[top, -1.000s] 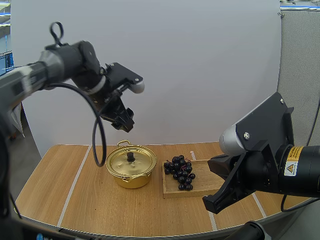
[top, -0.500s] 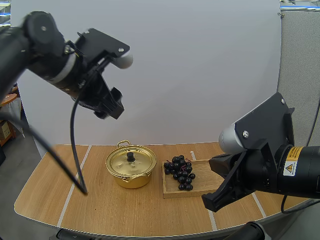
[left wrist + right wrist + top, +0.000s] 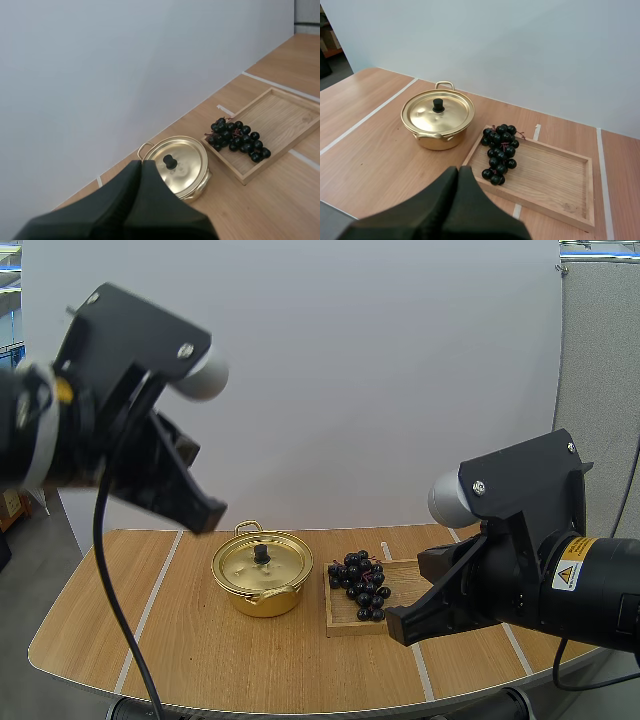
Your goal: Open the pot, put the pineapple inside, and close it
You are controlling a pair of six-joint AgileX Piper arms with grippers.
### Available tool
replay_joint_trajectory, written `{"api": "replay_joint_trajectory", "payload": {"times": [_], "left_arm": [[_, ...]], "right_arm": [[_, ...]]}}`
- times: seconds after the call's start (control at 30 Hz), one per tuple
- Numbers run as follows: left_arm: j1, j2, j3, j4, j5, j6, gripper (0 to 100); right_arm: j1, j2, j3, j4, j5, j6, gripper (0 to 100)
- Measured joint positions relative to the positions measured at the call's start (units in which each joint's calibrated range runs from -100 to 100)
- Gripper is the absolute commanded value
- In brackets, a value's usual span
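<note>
The left gripper (image 3: 141, 164) and right gripper (image 3: 458, 170) are hovering high over the worktop (image 3: 250, 660), fingers pressing together, gripping nothing.

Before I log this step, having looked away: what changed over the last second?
The left gripper pulled back from the pot, toward the camera; the right gripper edged left. Neither took hold of anything. The lidded pot and the grapes on the tray stayed put.
</note>
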Motion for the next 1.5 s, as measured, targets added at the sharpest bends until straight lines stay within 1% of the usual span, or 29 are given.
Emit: {"api": "replay_joint_trajectory", "payload": {"times": [0.1, 0.27, 0.4, 0.47, 0.57, 0.63, 0.73, 0.8, 0.93, 1.07, 1.2, 1.33, 1.5], "left_arm": [[0.00, -4.67, 2.97, -0.12, -3.48, -3.22, 0], [0.00, -11.90, 7.75, -0.27, -12.45, -9.66, 0], [0.00, -16.39, 12.22, 0.51, -21.19, -14.14, 0], [0.00, -18.17, 14.33, 1.91, -26.15, -16.89, 0], [0.11, -19.17, 16.09, 4.46, -29.54, -19.73, 0], [1.05, -19.44, 17.83, 6.90, -31.43, -22.25, 0], [2.10, -19.44, 19.29, 7.45, -33.34, -23.69, 0], [2.86, -19.44, 21.36, 7.73, -37.82, -24.34, 0], [3.21, -19.44, 27.01, 7.73, -52.51, -24.66, 0], [3.22, -19.32, 35.00, 7.73, -67.34, -24.80, 0], [3.22, -19.32, 43.22, 7.73, -77.14, -24.80, 0], [3.22, -19.19, 52.37, 7.73, -86.24, -24.80, 0], [3.22, -19.19, 59.69, 7.73, -94.74, -24.80, 0]], "right_arm": [[-0.17, 0.00, 0.00, 0.14, 0.00, 0.44, 0], [-0.17, 0.00, 0.00, -0.83, -1.36, 3.36, 0], [-0.20, 0.00, 0.00, -1.78, -11.15, 5.11, 0], [-0.25, 0.00, 0.00, -1.91, -18.08, 5.75, 0], [-0.81, 0.00, 0.00, -2.13, -25.91, 6.25, 0], [-1.76, 0.00, 0.00, -2.39, -29.98, 6.46, 0], [-2.91, 0.00, 0.00, -2.63, -33.06, 6.46, 0], [-4.09, 0.00, 0.87, -2.76, -36.11, 6.46, 0], [-4.80, 0.00, 5.98, -3.12, -43.64, 6.46, 0], [-4.88, 0.00, 14.58, -4.64, -54.87, 6.46, 0], [-4.88, 0.11, 22.25, -7.70, -64.11, 6.46, 0], [-4.88, 0.11, 29.44, -10.02, -70.66, 6.46, 0], [-4.88, 0.11, 37.77, -10.71, -74.32, 6.46, 0]]}}
